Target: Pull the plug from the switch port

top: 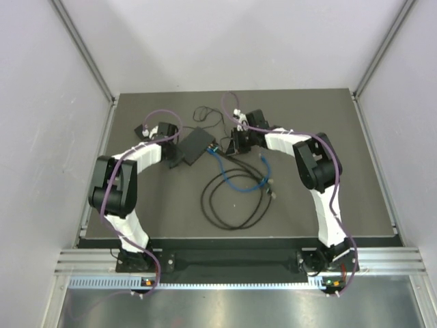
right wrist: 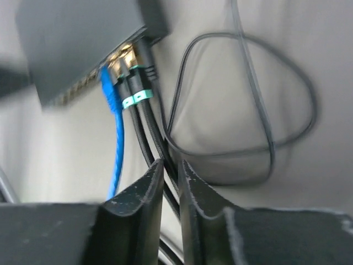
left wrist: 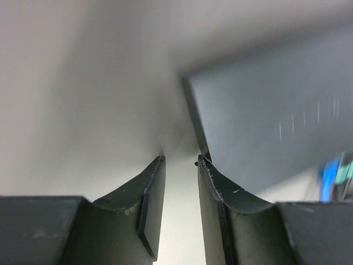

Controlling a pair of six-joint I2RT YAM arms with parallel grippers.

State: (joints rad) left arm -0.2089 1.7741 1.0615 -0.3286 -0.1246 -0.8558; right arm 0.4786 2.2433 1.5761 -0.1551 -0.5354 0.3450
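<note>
— Switch port (right wrist: 126,55): where do we find it?
— In the edge of the flat black box (top: 194,145), which lies on the table (top: 328,137) between our two grippers. We see a blue plug (right wrist: 107,83) and two black plugs (right wrist: 144,72) with green bands seated side by side in that edge.
— And our right gripper (right wrist: 171,168)?
— A little way down the cables from the plugs, its fingers nearly together. A black cable (right wrist: 156,146) from the plugs runs into the slim gap between them. Whether they pinch it, we cannot tell.
— Our left gripper (left wrist: 180,163)?
— At the box's opposite side, fingers a little apart with nothing between them. One fingertip (left wrist: 205,165) meets the box's near edge.
— Anything else near us?
— A thin black wire (right wrist: 265,94) loops on the table beside the cables.
</note>
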